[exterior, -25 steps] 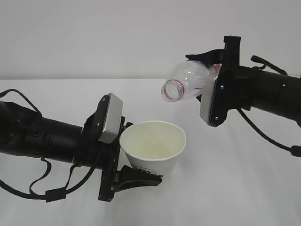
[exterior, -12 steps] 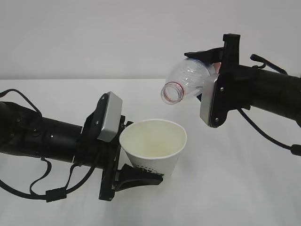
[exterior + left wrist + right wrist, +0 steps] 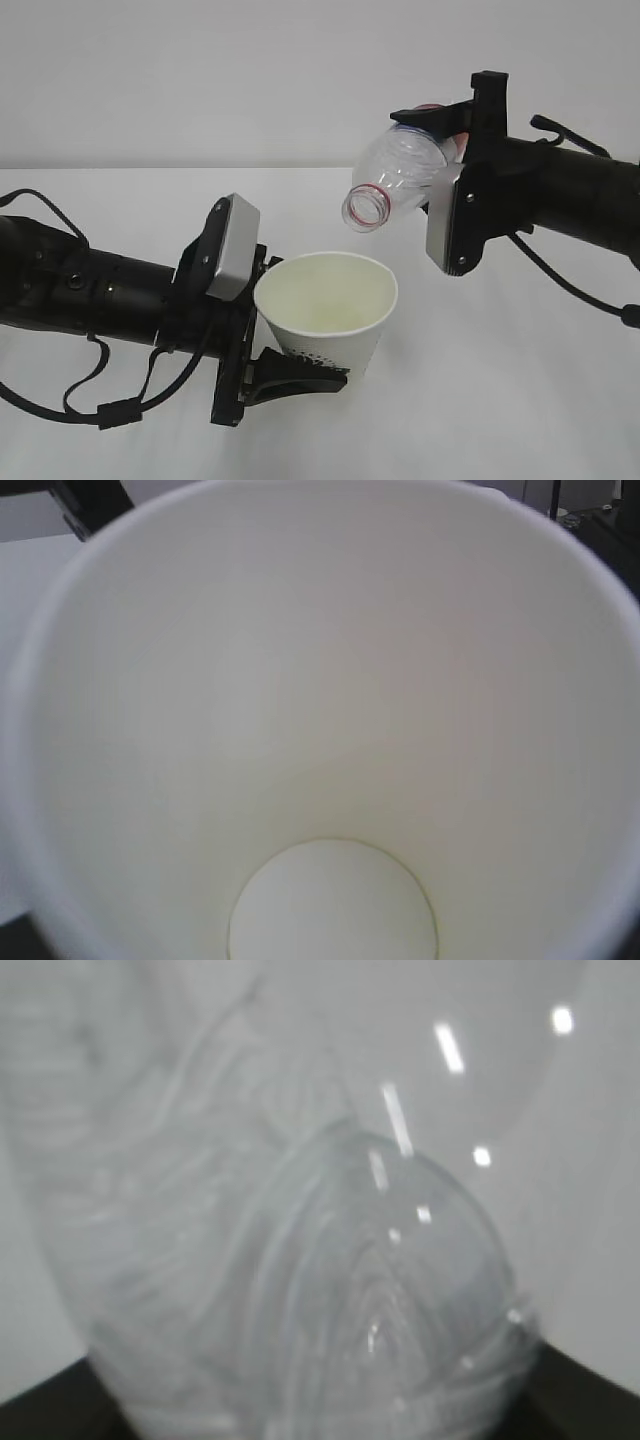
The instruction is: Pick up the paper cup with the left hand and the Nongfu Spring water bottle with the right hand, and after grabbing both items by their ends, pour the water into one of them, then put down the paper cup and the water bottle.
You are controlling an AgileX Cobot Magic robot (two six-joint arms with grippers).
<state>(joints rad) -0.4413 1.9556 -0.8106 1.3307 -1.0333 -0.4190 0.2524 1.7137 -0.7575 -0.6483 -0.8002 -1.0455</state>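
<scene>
The left black pincer [image 3: 285,365] clamps the small white tapered paper cup [image 3: 328,312] low on its side, upright above the white table [image 3: 520,400]. The right pincer [image 3: 455,125] grips the clear ribbed plastic bottle [image 3: 400,170], tilted mouth-down just above the cup's rim, apart from it.

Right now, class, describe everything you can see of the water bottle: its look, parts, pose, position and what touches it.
The Nongfu Spring water bottle is clear, ribbed plastic with a red neck ring and no cap. It is tipped mouth-down to the left, held in the air by the right hand clamped on its body. Its open mouth hangs above the paper cup without touching it. No stream of water is visible.
</scene>
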